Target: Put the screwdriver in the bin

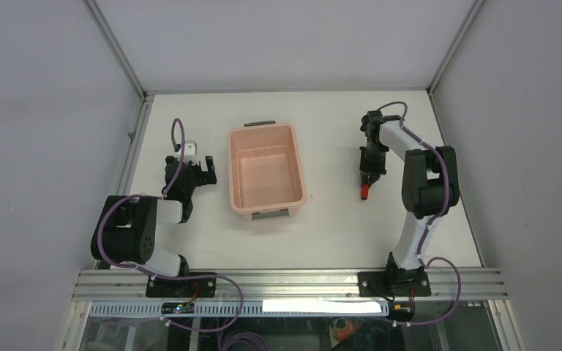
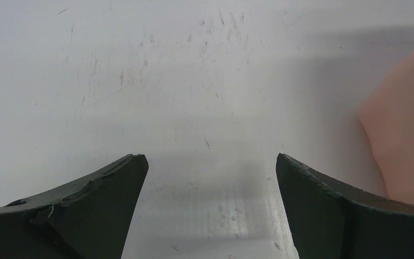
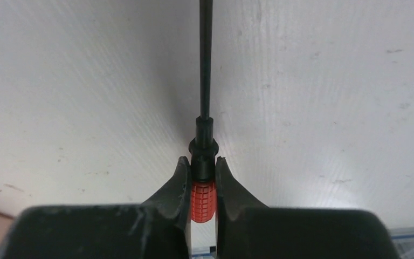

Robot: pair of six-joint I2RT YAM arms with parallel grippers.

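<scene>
Two arms, two different poses. On the right: rises from the base at the near edge of the table point(image 1: 322, 227), bends at a high elbow, runs forward and inward, then folds at the wrist so that the right gripper point(image 1: 366, 183) points down and back toward the near side. Stands well to the right of the bin point(image 1: 263, 175), apart from it. Pinches the screwdriver point(image 1: 364, 193), with only the red handle showing below the fingers from above.

From the right wrist: right gripper point(image 3: 201, 164) drawn in narrow around the ribbed red handle of the screwdriver point(image 3: 205, 108), both fingers pressed against its sides, the black collar just past the tips and the thin shaft running straight ahead over the white table point(image 3: 329, 108). Cannot tell whether the tip touches the surface.

On the left: folded low and compact, shoulder near the base, left gripper point(image 1: 203, 172) just beside the bin's left long wall, not touching it.

From the left wrist: left gripper point(image 2: 210, 162) spread wide with nothing between the fingers, only scuffed table point(image 2: 194, 81) below and a pink edge of the bin point(image 2: 404, 145) at far right.
</scene>
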